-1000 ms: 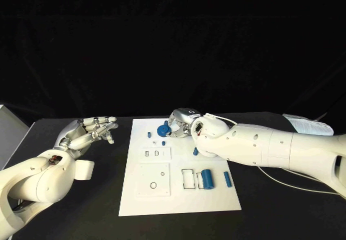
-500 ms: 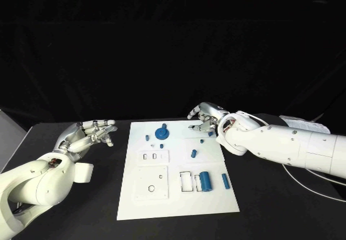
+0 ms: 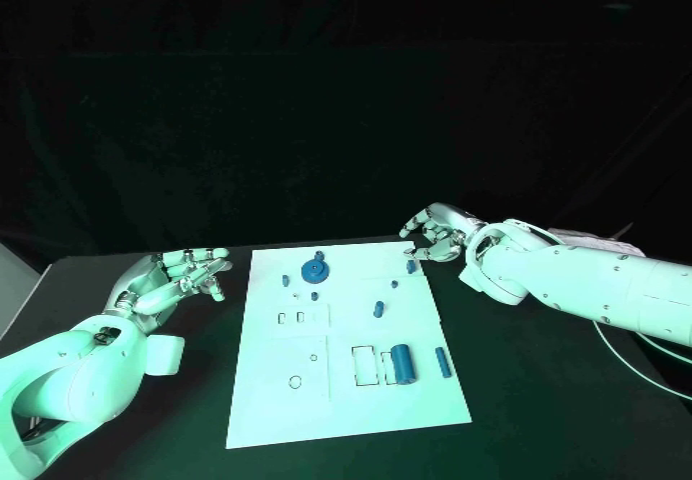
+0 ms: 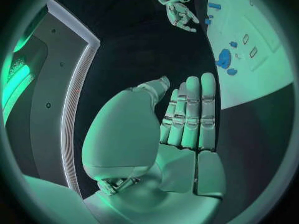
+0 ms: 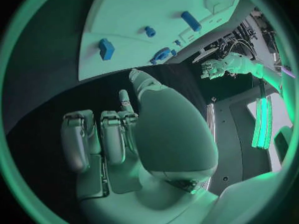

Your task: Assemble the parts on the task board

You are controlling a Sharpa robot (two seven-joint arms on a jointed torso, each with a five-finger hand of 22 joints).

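Head view, near to far: task board (image 3: pixel 274 400) lies flat mid worktop (image 3: pixel 548 400), white. On its near-right part a blue cylinder (image 3: pixel 402 362) sits beside an outlined slot, w/ a thin blue bar (image 3: pixel 443 362) just right of it. Further back a small blue peg (image 3: pixel 378 309) mid-board, then a round blue disc part (image 3: pixel 315 270) near the far edge, plus a small blue block (image 3: pixel 411 266) at the far-right edge. Most parts look loose, so assembly seems early. To do the next step well, I'd judge: pick one part, approach from above, pinch it low and square, keep it aligned w/ its slot before pressing; don't sweep neighbours, esp. the bar next to the cylinder. Left robot hand (image 3: pixel 180 275) is just off the board's left edge, near its far corner; in its wrist view fingers (image 4: pixel 190 112) lie straight, side by side, holding nothing. Right robot hand (image 3: pixel 440 232) is at the board's far-right corner, near the block; wrist view shows fingers (image 5: pixel 102 139) curled inward, nothing between them, touching no part.
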